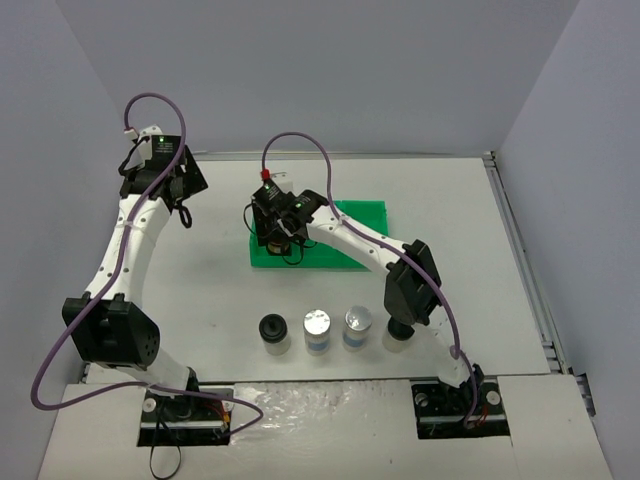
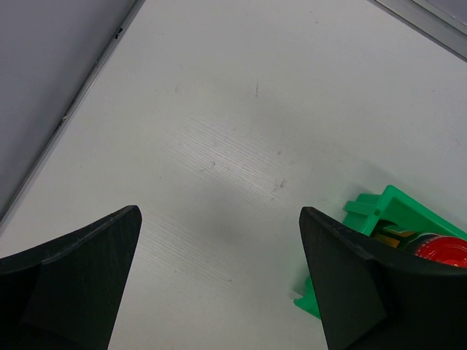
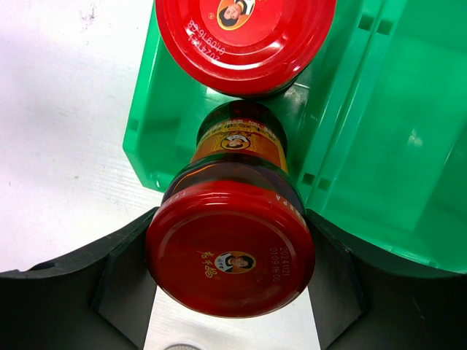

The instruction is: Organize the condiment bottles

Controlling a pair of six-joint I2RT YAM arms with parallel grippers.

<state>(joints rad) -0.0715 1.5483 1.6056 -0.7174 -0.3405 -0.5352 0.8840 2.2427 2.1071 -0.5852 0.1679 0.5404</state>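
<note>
While the left gripper (image 2: 219,240) hangs over the bare table (image 2: 241,109) out toward the far-left corner, jaws spread wide with nothing between them, the right gripper (image 3: 232,248) is the busy one; it's closed on a red-capped jar (image 3: 233,211), one finger pressed against each side just below the lid. That jar has a dark body with an orange label, and its bottom end sits down inside the end compartment of the green tray (image 3: 365,168), the left-hand one in the overhead view; can't tell whether it's actually touching the tray floor. A second red-capped jar (image 3: 244,36) is standing in that same compartment, just beyond the held one and pretty much touching it; the neighbouring compartment has nothing in it as far as the wrist view shows. The other bottles are lined up in a row on the table nearer the arm bases: a black-capped jar (image 1: 273,331), a silver-capped jar (image 1: 316,328), another silver-capped jar (image 1: 358,325), then a pale jar (image 1: 398,341) whose black cap is partly hidden under the right arm.
</note>
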